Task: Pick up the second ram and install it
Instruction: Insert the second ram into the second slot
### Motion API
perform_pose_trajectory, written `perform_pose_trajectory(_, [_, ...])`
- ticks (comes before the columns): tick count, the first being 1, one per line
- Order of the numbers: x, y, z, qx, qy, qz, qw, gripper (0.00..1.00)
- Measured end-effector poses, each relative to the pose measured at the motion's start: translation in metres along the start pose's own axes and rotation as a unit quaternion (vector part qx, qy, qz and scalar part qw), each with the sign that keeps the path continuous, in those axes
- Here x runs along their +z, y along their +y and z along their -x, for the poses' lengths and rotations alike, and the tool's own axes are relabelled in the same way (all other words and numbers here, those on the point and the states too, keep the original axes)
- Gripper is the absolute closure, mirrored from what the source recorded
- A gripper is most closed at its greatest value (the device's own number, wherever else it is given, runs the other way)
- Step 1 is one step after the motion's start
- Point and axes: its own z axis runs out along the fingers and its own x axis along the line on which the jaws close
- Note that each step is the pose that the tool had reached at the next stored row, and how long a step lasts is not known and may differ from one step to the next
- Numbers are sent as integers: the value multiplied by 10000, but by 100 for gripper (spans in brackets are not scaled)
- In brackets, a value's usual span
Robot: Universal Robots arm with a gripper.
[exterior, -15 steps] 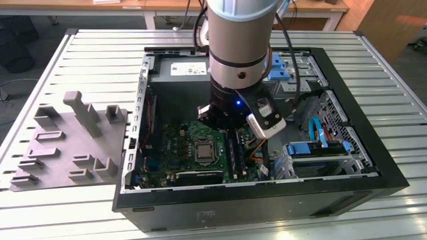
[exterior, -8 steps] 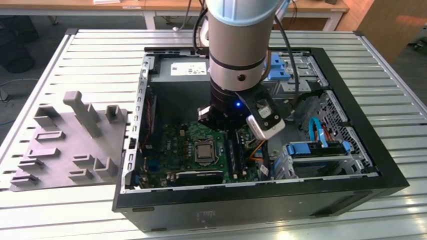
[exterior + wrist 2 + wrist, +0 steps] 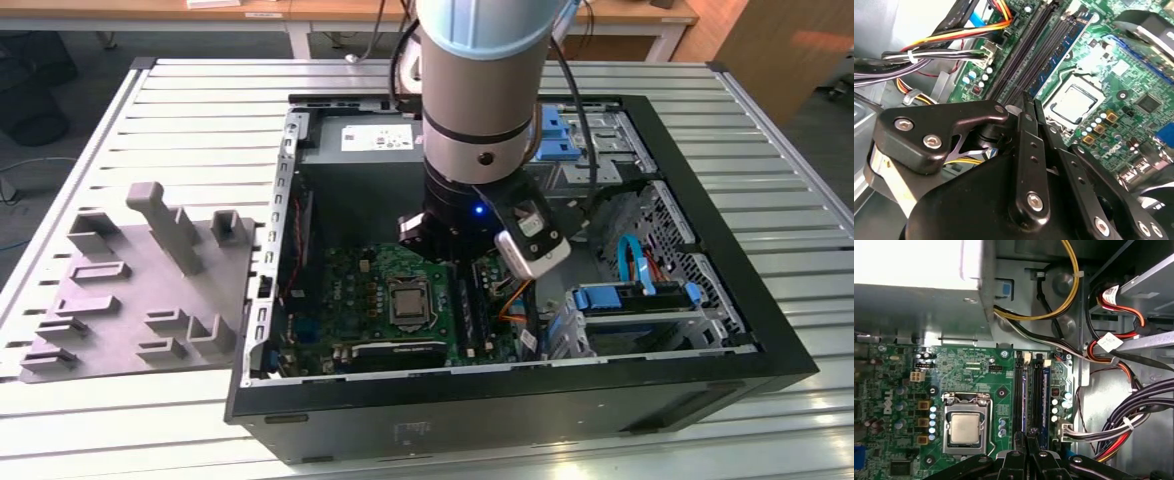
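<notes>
My gripper [image 3: 1030, 102] hangs from the arm [image 3: 481, 150] inside the open computer case [image 3: 694, 330]. Its thin fingers are pressed together, with the tips low over the row of memory slots [image 3: 1035, 390] on the green motherboard [image 3: 360, 290]. In the second wrist view, one ram stick [image 3: 1064, 45] stands seated in the slot nearest the processor socket [image 3: 1074, 102]. In the first wrist view the gripper [image 3: 1029, 434] points at the near end of the slots. I see nothing held between the fingers. Whether the tips touch a stick cannot be told.
Bundled power cables [image 3: 1124, 425] and red data cables [image 3: 1114, 345] run close beside the slots. The power supply [image 3: 360, 135] and drive cages [image 3: 641, 300] crowd the case. A grey moulded parts holder [image 3: 134, 290] lies on the slatted table at the exterior view's left.
</notes>
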Motion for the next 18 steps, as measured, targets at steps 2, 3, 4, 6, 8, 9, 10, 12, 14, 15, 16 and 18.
perform_pose_trajectory(2, [20,1,26,-4,0,1,10000,87])
perform_pose_trajectory(3, [24,2,33,-6,1,0,10000,87])
perform_pose_trajectory(4, [30,2,38,-8,0,2,10000,87])
perform_pose_trajectory(6, [46,3,43,-13,0,4,10000,87])
perform_pose_trajectory(8, [66,3,41,-21,1,18,10000,87])
perform_pose_trajectory(9, [69,2,41,-25,1,34,10000,87])
perform_pose_trajectory(10, [71,2,41,-27,0,60,10000,87])
perform_pose_trajectory(12, [76,3,41,-28,-1,87,10000,87])
perform_pose_trajectory(14, [91,2,40,-30,-1,100,9999,87])
perform_pose_trajectory(15, [97,1,39,-31,-1,105,9999,87])
perform_pose_trajectory(16, [102,1,37,-32,-1,110,9999,87])
perform_pose_trajectory(18, [118,1,31,-31,-1,121,9999,87])
